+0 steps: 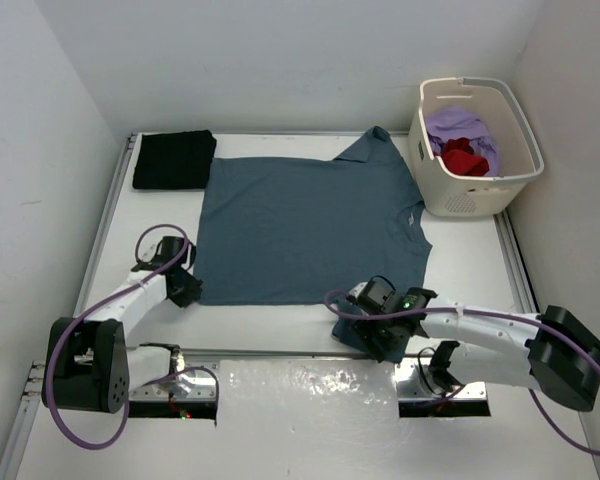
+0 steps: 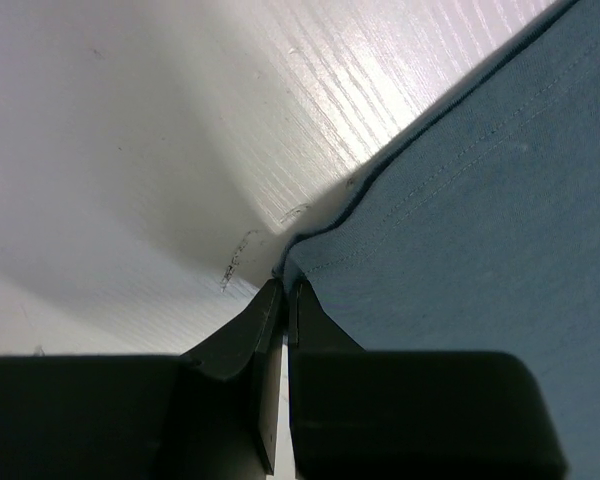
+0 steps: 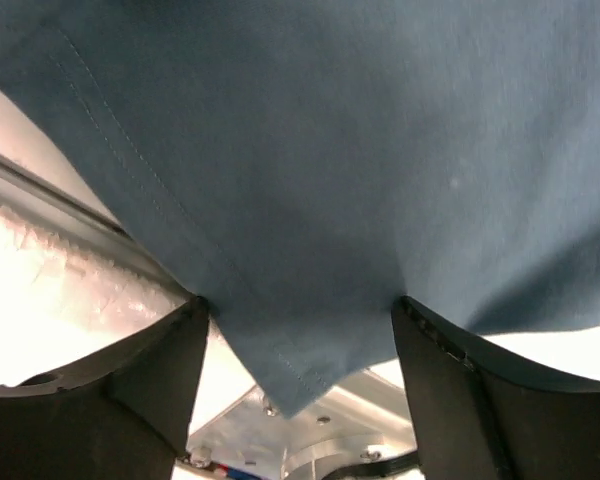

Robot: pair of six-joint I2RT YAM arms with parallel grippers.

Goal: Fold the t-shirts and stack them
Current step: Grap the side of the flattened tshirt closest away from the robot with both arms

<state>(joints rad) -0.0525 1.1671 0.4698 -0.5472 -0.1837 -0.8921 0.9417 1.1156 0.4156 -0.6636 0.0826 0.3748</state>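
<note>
A blue t-shirt [image 1: 310,225] lies spread flat on the white table. My left gripper [image 1: 192,290] is at its near left hem corner. In the left wrist view the jaws [image 2: 285,290] are pinched together on that corner of the blue cloth [image 2: 480,230]. My right gripper [image 1: 377,335] is over the shirt's near sleeve [image 1: 352,332] at the table's front edge. In the right wrist view it [image 3: 300,300] is open, its fingers wide apart with the sleeve's hemmed corner [image 3: 300,370] lying between them. A folded black t-shirt [image 1: 174,158] lies at the back left.
A cream laundry basket [image 1: 475,200] stands at the back right, holding purple [image 1: 460,125] and red [image 1: 467,160] garments. White walls close in the table on the left, back and right. A metal rail [image 1: 280,352] runs along the front edge.
</note>
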